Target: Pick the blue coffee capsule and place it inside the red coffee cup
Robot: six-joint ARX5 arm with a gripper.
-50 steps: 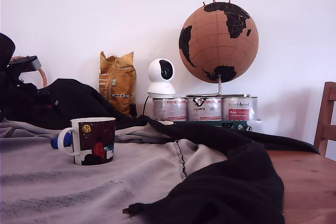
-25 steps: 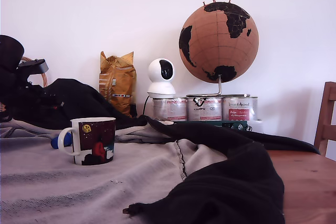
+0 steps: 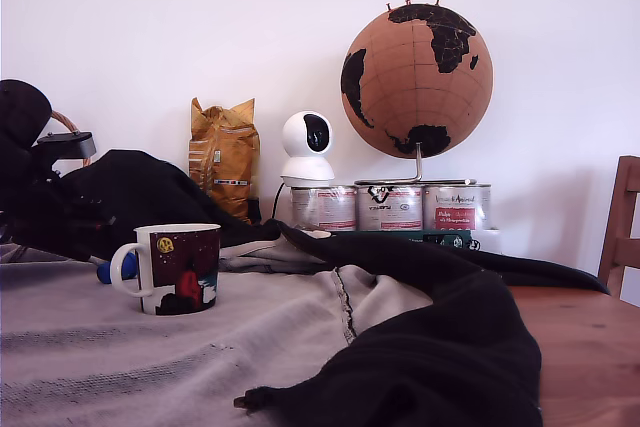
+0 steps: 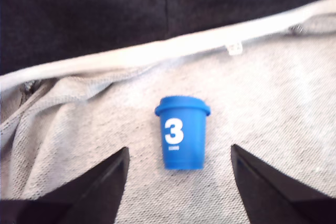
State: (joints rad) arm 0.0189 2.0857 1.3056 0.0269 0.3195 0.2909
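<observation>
I had the claw point(image 4: 178, 182) spread wide, its two dark fingers point(image 4: 100, 184) either side of the blue coffee capsule point(image 4: 182, 132) without touching it. The capsule lay on grey cloth point(image 4: 273, 108) showing a white "3", just behind the red coffee cup point(image 3: 176, 267), beside its handle.

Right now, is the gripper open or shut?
Open. In the wrist view the jaws stand wide apart, one on either side of the blue capsule, touching nothing.
</observation>
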